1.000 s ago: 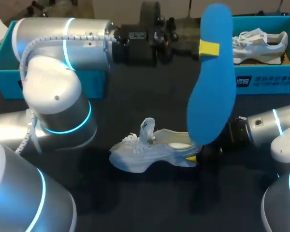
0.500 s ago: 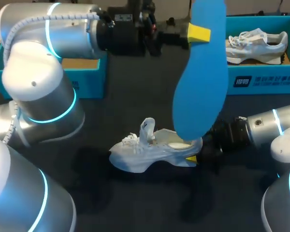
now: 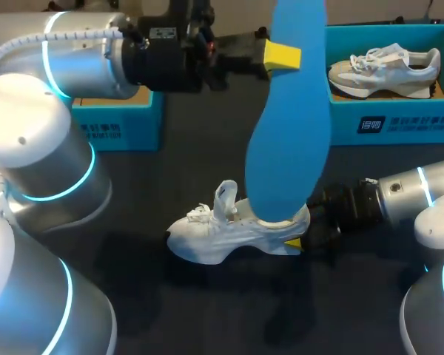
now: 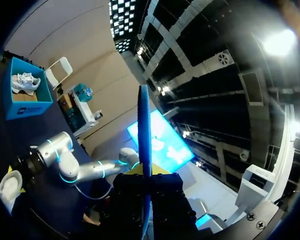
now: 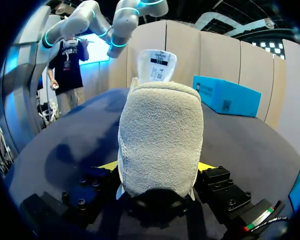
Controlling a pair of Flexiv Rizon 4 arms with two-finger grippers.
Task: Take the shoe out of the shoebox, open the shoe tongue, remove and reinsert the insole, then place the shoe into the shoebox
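1. Insole (image 3: 288, 133) has shifted left and higher over the last second, carried by the left arm (image 3: 66, 66). Its lower end now overlaps the heel opening of the shoe (image 3: 222, 233) in the head view. Whether it is inside, cannot tell.
2. Left end effector (image 3: 281, 55) is clenched on the insole near its upper end. In the left wrist view the blue insole stands edge-on, rising from between the fingers.
3. Shoe is white and sits upright on the dark counter (image 3: 207, 310), near the middle. Toe points to my left, and the tongue (image 3: 226, 198) stands up.
4. Right end effector (image 5: 157, 167) is grasping the shoe at the heel, with a yellow tip against each side.
5. Blue box (image 3: 399, 122) at far right holds a second shoe (image 3: 385, 66). Another blue box (image 3: 118, 126) sits at far left, partly behind the left arm.
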